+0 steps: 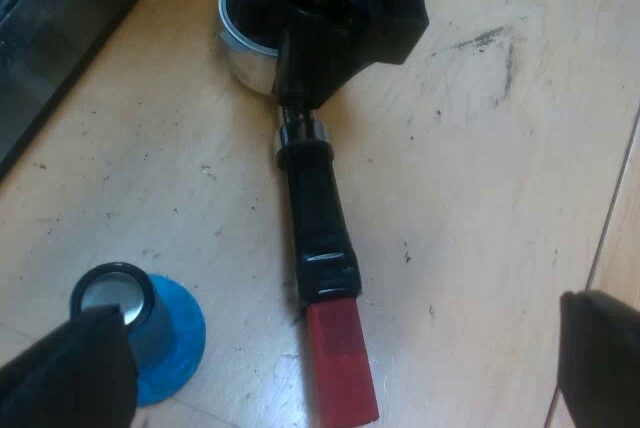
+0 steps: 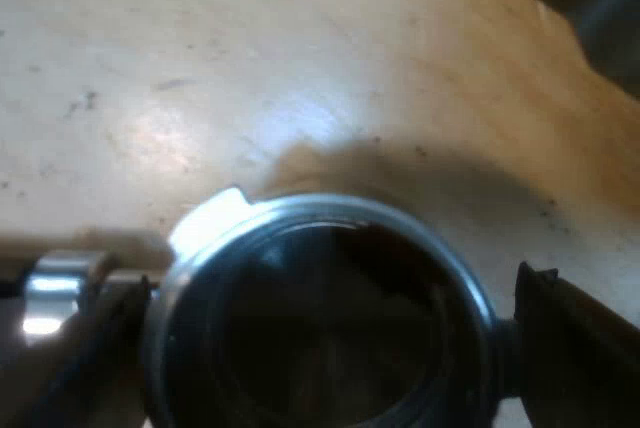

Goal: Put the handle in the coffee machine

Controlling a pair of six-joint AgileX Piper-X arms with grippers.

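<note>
On the wooden table [image 1: 480, 198] lies one metal holder [image 1: 318, 218], its red end [image 1: 340, 363] between the wide-spread, empty fingers of our left gripper [image 1: 335, 373]. Our right gripper [image 2: 320, 313] sits over its basket [image 2: 320, 238]; whether it grips, we cannot tell. One blue tamper [image 1: 175, 333] stands near the handle.

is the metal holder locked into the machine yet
No, the metal holder lies loose on the wooden table, its red end near the blue tamper.
</note>
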